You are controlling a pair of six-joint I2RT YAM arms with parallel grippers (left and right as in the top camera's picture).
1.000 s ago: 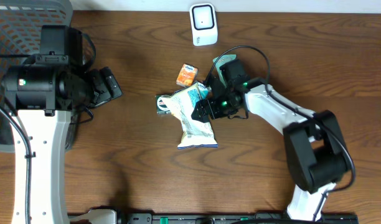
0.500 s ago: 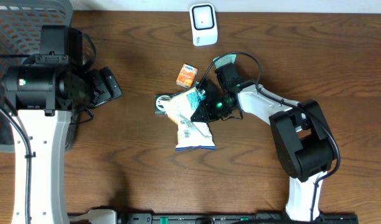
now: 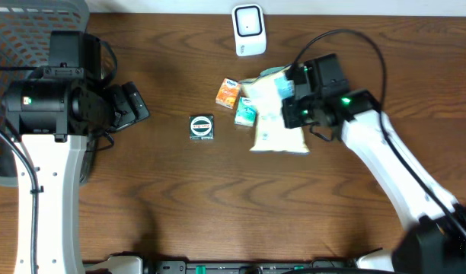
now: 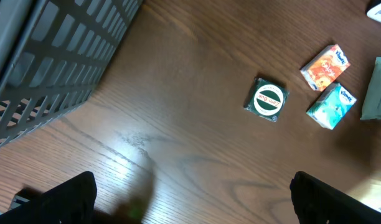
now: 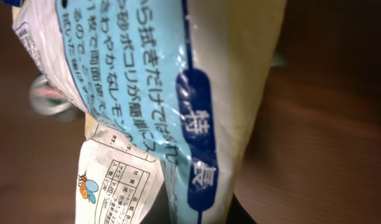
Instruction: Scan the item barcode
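Note:
The item is a white and light-blue packet with Japanese print, which fills the right wrist view. My right gripper is shut on the packet's edge and holds it off the table, right of centre. In the right wrist view only dark bits of the right gripper show behind the packet's lower end. The white scanner stands at the back edge, up and left of the packet. No barcode shows in any view. My left gripper hangs open and empty at the left, its fingertips wide apart.
An orange pack and a teal pack lie just left of the held packet. A square dark green box with a round white label lies at the table's middle. A grey mesh basket fills the back left corner.
My right gripper shut on the packet, lifted it and carried it right and toward the back, uncovering the square box. The left arm stayed still.

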